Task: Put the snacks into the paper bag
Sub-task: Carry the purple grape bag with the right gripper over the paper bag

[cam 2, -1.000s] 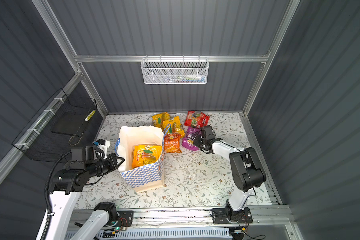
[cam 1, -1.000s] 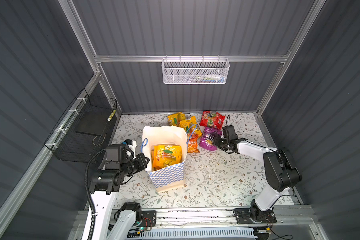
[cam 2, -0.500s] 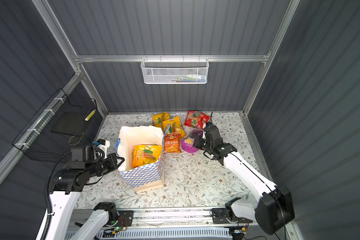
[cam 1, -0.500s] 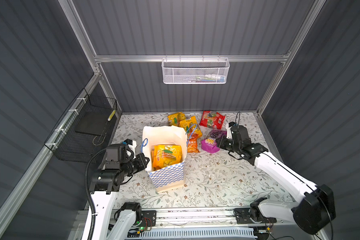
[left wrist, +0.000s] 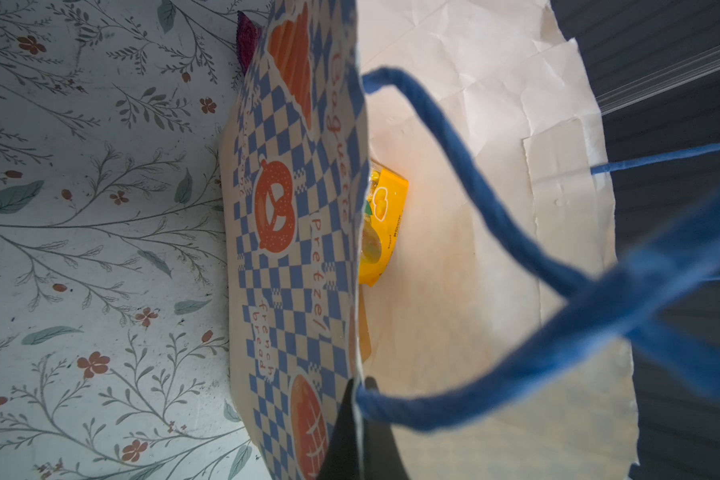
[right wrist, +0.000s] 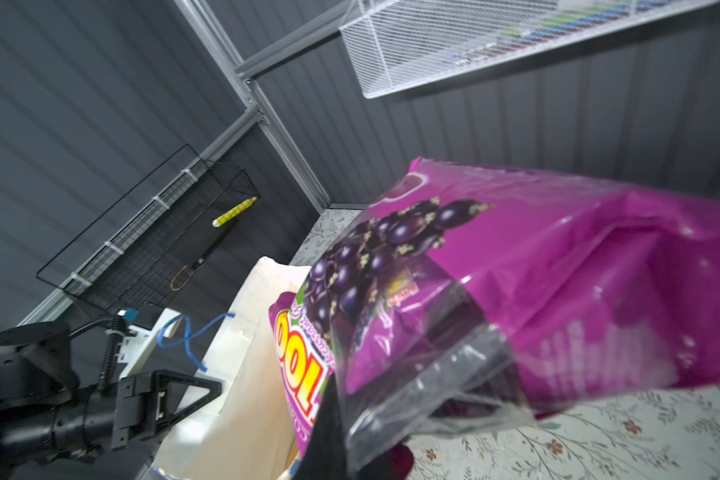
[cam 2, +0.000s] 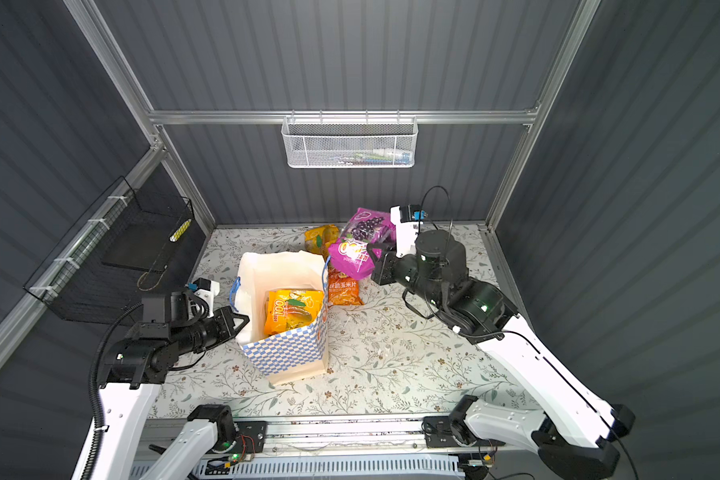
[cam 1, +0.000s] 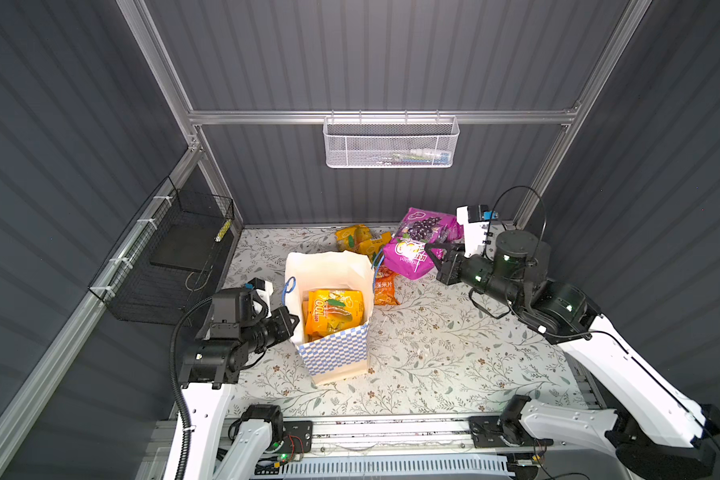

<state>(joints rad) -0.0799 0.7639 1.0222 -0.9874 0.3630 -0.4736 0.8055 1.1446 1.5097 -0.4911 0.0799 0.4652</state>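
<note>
Both pinching: R tool (cam 1: 431,255) purple packet (cam 1: 408,251) aloft, L tool (cam 1: 294,322) paper bag (cam 1: 335,353) rim.

The tall, blue-checked white paper bag (cam 1: 337,353) stands open and upright at centre with a glossy yellow packet (cam 1: 335,309) inside, while a glossy purple grape-print packet (cam 1: 412,253) hangs raised at its far right, above an orange packet (cam 1: 385,289) and further yellow packets (cam 1: 356,239) lying flat.

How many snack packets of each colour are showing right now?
Yellow: 3, one yellow packet inside the paper bag, two yellow packets behind it.
Purple: 1, the purple packet in the right hand.
Orange: 1, the orange packet beside the bag.
Total: 5.
</note>
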